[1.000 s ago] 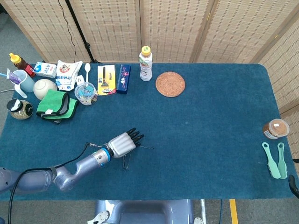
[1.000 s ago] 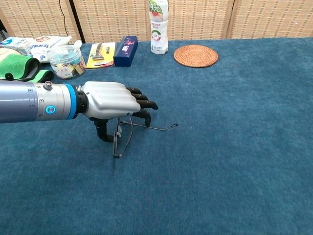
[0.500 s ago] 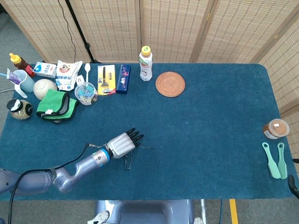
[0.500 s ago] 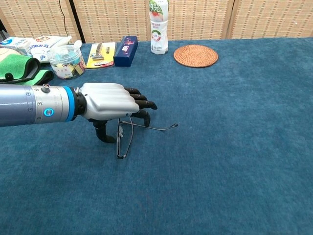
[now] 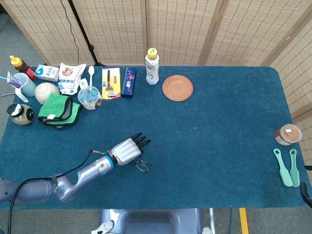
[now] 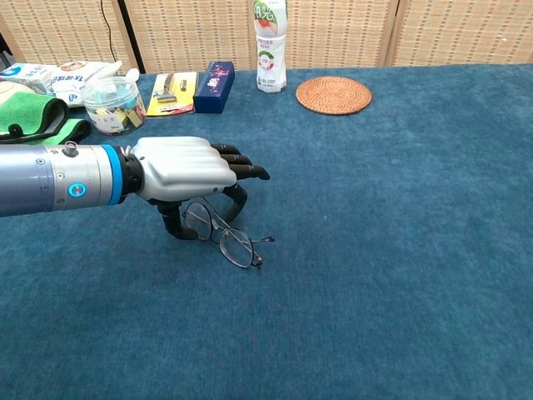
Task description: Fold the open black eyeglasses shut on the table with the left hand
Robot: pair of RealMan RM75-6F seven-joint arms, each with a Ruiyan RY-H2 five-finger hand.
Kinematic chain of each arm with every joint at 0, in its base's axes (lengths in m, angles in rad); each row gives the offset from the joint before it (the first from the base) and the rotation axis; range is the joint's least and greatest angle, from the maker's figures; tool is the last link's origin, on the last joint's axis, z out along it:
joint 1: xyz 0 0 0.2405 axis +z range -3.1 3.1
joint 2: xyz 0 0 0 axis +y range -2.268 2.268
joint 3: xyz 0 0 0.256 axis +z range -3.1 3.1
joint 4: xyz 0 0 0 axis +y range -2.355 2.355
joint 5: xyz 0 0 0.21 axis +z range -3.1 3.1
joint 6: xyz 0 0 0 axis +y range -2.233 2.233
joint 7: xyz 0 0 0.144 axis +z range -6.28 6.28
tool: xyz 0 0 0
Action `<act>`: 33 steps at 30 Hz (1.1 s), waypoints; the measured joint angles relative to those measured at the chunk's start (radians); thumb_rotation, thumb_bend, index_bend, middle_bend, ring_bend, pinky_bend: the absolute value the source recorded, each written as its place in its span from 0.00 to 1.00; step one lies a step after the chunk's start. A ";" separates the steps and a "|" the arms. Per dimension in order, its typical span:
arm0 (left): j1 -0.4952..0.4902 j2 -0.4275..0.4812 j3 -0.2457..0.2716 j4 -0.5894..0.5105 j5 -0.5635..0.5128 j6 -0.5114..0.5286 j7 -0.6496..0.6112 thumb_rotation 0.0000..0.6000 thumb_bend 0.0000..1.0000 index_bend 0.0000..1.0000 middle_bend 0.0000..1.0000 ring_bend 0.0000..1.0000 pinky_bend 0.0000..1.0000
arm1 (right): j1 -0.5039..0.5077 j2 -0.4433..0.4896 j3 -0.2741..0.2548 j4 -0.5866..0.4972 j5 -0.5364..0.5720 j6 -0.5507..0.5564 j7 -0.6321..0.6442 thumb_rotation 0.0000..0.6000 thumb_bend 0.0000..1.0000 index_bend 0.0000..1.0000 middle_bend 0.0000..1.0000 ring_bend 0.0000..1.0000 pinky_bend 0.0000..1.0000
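The black eyeglasses (image 5: 141,165) (image 6: 223,236) lie on the blue table top, lenses tilted low, with one short temple end showing at the right. My left hand (image 5: 127,150) (image 6: 187,171) hovers palm down right over their left part. Its long fingers point right; the thumb and one curled finger reach down on either side of the nearer lens. Whether they touch the frame is not visible. The right hand shows only its fingertips, at the right edge of the head view.
A drink bottle (image 5: 152,67) (image 6: 271,46) and a woven coaster (image 5: 177,87) (image 6: 333,94) stand at the back. A clip tub (image 5: 89,97) (image 6: 112,104), green cloth (image 5: 59,109) and packets crowd the back left. Green brushes (image 5: 287,167) and a jar (image 5: 287,134) sit far right.
The glasses stood on edge with one temple stretched out to the right. Now they have tipped down and turned, and that long temple no longer sticks out. The hand barely moved.
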 measured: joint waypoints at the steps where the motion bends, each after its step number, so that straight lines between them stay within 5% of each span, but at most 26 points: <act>1: 0.001 0.000 0.001 0.001 0.002 0.000 -0.001 1.00 0.24 0.43 0.00 0.00 0.00 | 0.000 0.000 0.000 0.000 0.000 0.000 0.000 1.00 0.43 0.33 0.14 0.27 0.43; 23: 0.025 0.006 -0.002 0.010 0.034 0.023 -0.030 1.00 0.24 0.52 0.00 0.00 0.00 | -0.002 0.002 0.000 -0.004 -0.006 0.007 -0.005 1.00 0.43 0.33 0.14 0.27 0.43; 30: 0.034 0.017 -0.007 0.004 0.040 0.035 -0.048 1.00 0.24 0.06 0.00 0.00 0.00 | -0.001 0.000 0.000 -0.002 -0.007 0.005 -0.002 1.00 0.43 0.33 0.14 0.27 0.43; 33: 0.042 0.034 -0.012 -0.009 0.036 0.042 -0.069 1.00 0.24 0.00 0.00 0.00 0.00 | 0.003 0.000 0.001 -0.001 -0.007 0.001 0.001 1.00 0.43 0.33 0.14 0.27 0.43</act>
